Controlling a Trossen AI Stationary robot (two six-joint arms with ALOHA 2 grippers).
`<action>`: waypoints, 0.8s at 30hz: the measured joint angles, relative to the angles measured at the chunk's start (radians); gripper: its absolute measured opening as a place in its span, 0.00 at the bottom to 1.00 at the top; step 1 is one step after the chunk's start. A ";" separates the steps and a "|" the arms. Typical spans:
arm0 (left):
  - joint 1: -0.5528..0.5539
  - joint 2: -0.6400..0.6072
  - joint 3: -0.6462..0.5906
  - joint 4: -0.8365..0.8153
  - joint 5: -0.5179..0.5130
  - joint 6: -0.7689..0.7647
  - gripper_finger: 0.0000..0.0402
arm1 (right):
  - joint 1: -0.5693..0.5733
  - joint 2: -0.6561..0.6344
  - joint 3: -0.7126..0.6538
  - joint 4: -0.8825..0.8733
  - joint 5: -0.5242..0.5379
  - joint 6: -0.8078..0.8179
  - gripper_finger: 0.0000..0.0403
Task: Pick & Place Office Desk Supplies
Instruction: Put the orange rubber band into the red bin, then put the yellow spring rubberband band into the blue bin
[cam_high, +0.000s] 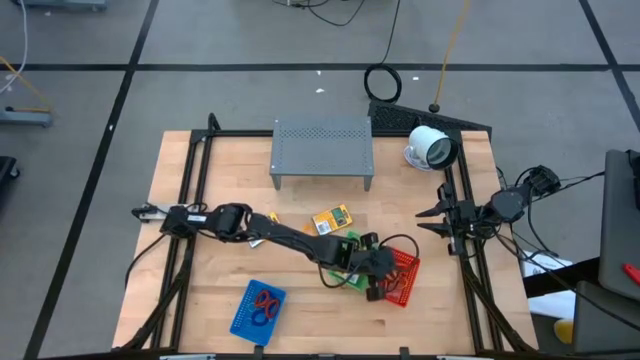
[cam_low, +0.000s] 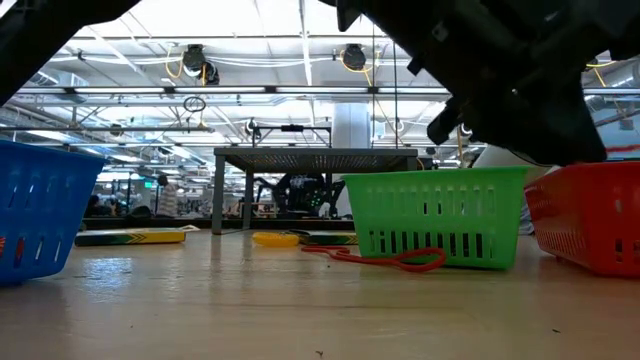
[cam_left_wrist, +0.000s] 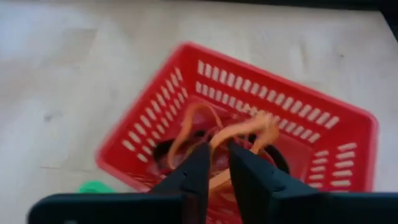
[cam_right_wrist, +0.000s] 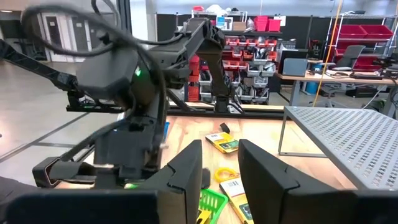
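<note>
A: High view, count the containers.
B: 3 baskets on the surface (cam_high: 190, 160): 1 blue basket (cam_high: 258, 310), 1 green basket (cam_high: 347, 262), 1 red basket (cam_high: 402, 278). The green and red sit side by side. The left gripper (cam_high: 374, 289) hangs over the red basket. The right gripper (cam_high: 432, 220) waits at the surface's right edge. 2 yellow packets (cam_high: 331, 219) lie between the grey shelf (cam_high: 322, 150) and the baskets. 1 white round device (cam_high: 432, 147) stands beside the shelf.

A: Low view?
B: 1 rubber band (cam_low: 385, 259) lies on the surface, touching the green basket's front. 1 yellow ring (cam_low: 275, 239) sits further back. The same 3 baskets show.

A: Left wrist view, jaws?
B: Slightly apart and opening, releasing 1 tan rubber band (cam_left_wrist: 239, 132) directly above the red basket's opening. At least 1 black ring lies inside; I cannot count further.

A: Right wrist view?
B: Jaws spread, holding nothing. 2 packets and 1 yellow ring show beyond them, near the shelf.
</note>
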 joint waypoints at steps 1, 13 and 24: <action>-0.001 0.000 0.000 0.001 0.010 0.000 0.20 | 0.000 0.000 0.000 0.000 0.000 0.000 0.24; -0.018 0.000 0.000 0.041 0.012 0.032 0.34 | 0.000 0.000 0.000 0.000 0.000 0.000 0.24; -0.023 0.000 0.000 0.092 0.016 0.036 0.34 | 0.000 0.000 0.000 0.000 0.000 0.000 0.23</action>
